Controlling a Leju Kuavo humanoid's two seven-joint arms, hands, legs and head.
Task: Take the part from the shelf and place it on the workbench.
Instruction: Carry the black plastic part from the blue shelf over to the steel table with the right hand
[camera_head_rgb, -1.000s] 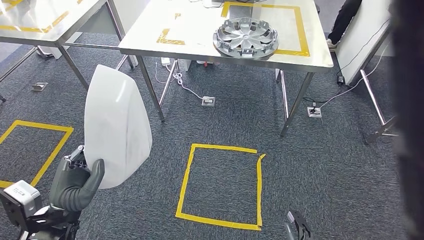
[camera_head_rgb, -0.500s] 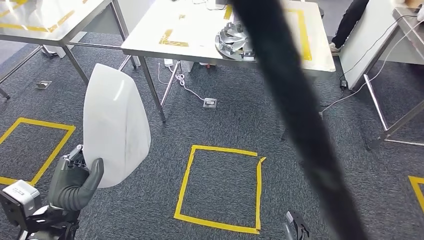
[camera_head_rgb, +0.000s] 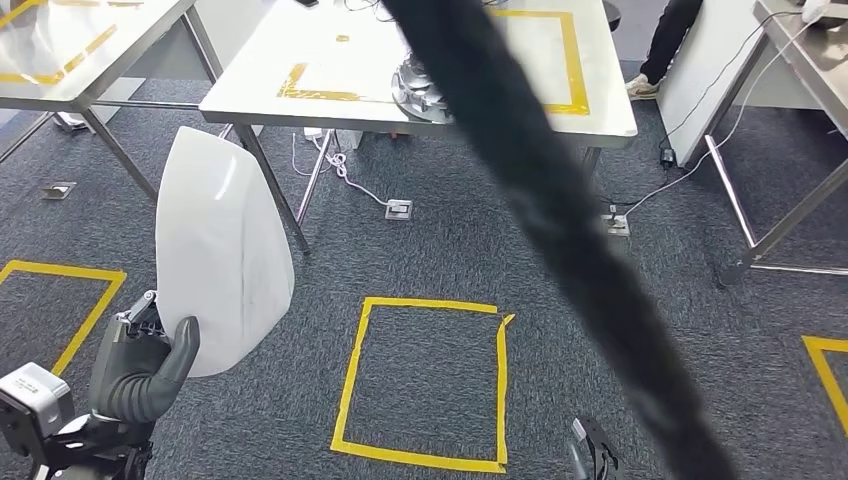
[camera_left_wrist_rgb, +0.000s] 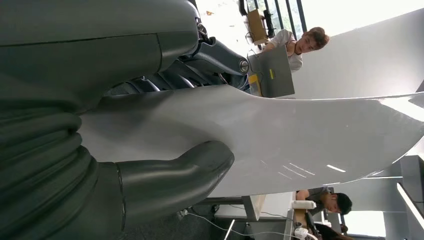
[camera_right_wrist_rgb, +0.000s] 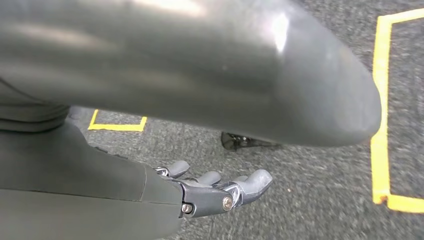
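Observation:
The part is a large white curved panel (camera_head_rgb: 222, 250), held upright at the lower left by my left hand (camera_head_rgb: 140, 370), whose grey thumb presses its lower edge. In the left wrist view the thumb (camera_left_wrist_rgb: 170, 175) lies across the glossy panel (camera_left_wrist_rgb: 280, 135). The steel workbench (camera_head_rgb: 330, 95) stands ahead, with yellow tape outlines on its top. My right hand (camera_head_rgb: 592, 455) hangs low at the bottom edge. In the right wrist view it (camera_right_wrist_rgb: 215, 190) holds nothing and its fingers are apart over the carpet.
A dark blurred band (camera_head_rgb: 560, 230) crosses the head view diagonally, hiding most of a silver wheel cover (camera_head_rgb: 418, 88) on the workbench. A yellow tape square (camera_head_rgb: 425, 380) marks the carpet. Other steel tables stand left (camera_head_rgb: 60, 50) and right (camera_head_rgb: 800, 60). A person's legs (camera_head_rgb: 670, 40) show behind the bench.
The camera has moved: the whole scene has shifted left. The dark band has swung from the right edge across the middle. My left hand still holds the panel.

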